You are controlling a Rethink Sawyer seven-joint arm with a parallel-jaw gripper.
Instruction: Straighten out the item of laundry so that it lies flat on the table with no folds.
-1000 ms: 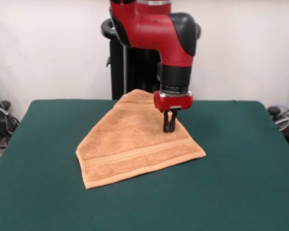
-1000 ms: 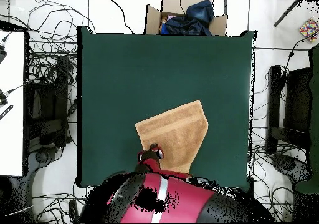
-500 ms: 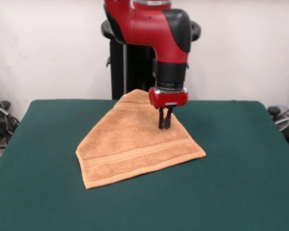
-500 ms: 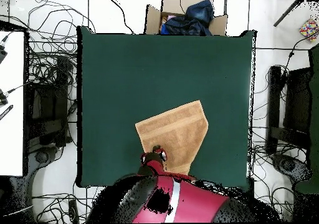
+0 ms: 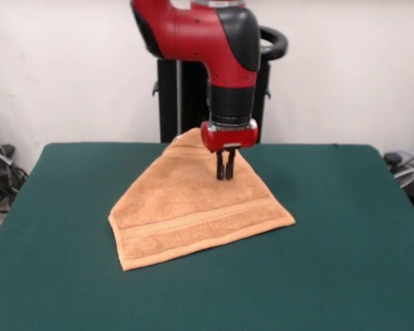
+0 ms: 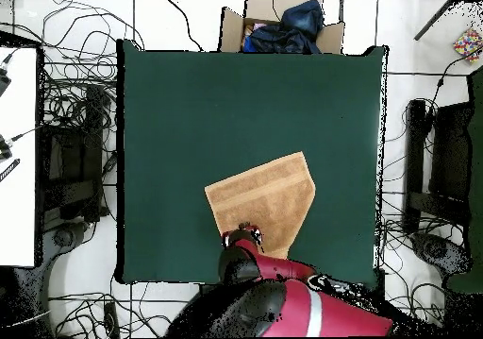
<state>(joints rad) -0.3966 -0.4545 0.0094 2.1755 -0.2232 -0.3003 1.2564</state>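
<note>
One towel (image 5: 193, 207) on one green table (image 5: 345, 248) — it sits toward the robot-side edge, roughly mid-width, folded into a rough triangle with a border band along its wide edge. One gripper (image 5: 225, 172) hangs right over it near the narrow end, fingers close together, nothing pinched. From overhead the arm (image 6: 283, 302) covers the towel's robot-side tip — can't see that corner.

Towel's (image 6: 264, 195) robot-side corner under the arm (image 6: 283, 302), perhaps folded; tag indiscernible.
</note>
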